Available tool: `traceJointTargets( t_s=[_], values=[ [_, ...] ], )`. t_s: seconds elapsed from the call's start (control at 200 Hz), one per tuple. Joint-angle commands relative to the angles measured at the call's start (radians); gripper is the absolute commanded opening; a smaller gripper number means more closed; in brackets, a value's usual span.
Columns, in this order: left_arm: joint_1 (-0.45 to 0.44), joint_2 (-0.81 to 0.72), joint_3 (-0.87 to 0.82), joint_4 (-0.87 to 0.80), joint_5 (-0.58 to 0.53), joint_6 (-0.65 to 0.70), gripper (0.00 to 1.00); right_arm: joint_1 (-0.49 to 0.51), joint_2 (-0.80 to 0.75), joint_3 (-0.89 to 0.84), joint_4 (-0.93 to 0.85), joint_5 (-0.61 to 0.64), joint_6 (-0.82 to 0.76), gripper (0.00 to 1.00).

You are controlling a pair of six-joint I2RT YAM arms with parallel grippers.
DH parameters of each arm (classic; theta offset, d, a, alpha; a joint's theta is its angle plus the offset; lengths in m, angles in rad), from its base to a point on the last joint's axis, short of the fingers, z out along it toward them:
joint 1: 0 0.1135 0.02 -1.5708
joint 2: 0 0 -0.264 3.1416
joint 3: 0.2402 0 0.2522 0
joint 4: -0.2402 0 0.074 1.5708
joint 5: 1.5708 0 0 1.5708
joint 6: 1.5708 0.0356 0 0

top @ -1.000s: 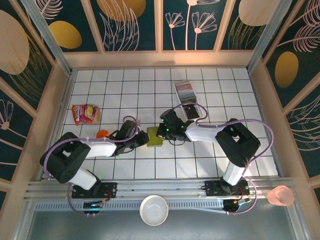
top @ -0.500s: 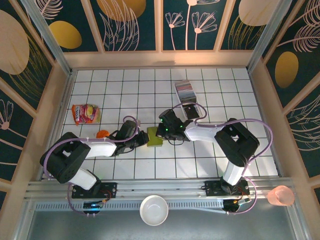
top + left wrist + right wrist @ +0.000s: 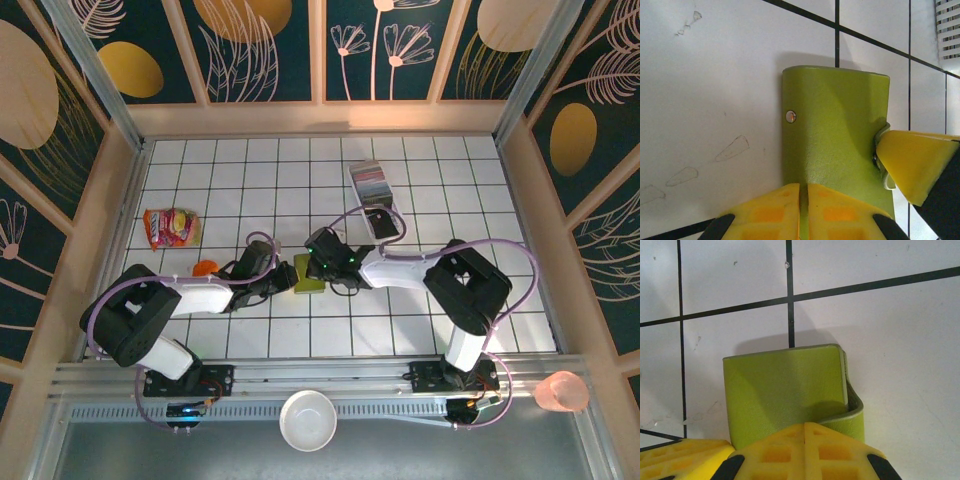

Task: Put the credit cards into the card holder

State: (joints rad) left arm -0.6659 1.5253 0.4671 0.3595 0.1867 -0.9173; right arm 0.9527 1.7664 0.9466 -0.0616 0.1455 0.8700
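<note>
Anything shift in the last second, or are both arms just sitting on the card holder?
The right arm has swung its wrist slightly left over the card holder, elbow following; its jaws stay shut on the holder's tab end. Nothing was let go. The left arm, jaws shut on another edge, the holder, the credit cards and the snack packet stayed put.

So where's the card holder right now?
In the top view, the card holder lies mid-table, gripped between the left gripper on its left and the right gripper on its right.

Overhead camera looks down; both wrist cameras closely share the card holder (image 3: 835, 130).
</note>
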Motion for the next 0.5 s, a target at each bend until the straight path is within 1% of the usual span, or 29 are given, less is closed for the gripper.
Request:
traceJointTargets(
  t_s=[0.0,0.12,0.24,0.3,0.41,0.495],
  values=[
    [-0.005,0.029,-0.016,0.009,0.017,0.001,0.09,0.052,0.105,-0.088,-0.203,0.050,0.035,0.00],
    [-0.005,0.029,-0.018,0.007,0.017,-0.001,0.09,0.085,0.117,-0.158,-0.162,0.054,0.082,0.00],
    [-0.005,0.023,-0.028,0.011,0.011,-0.004,0.09,0.090,0.140,-0.207,-0.104,0.039,0.109,0.00],
    [-0.005,0.020,-0.030,0.011,0.008,-0.005,0.09,0.092,0.161,-0.199,-0.122,0.060,0.118,0.00],
    [-0.005,0.014,-0.036,0.012,0.008,-0.013,0.09,0.111,0.201,-0.161,-0.216,0.138,0.136,0.00],
    [-0.006,0.012,-0.039,0.016,0.008,-0.014,0.09,0.115,0.219,-0.176,-0.203,0.135,0.143,0.00]
  ],
)
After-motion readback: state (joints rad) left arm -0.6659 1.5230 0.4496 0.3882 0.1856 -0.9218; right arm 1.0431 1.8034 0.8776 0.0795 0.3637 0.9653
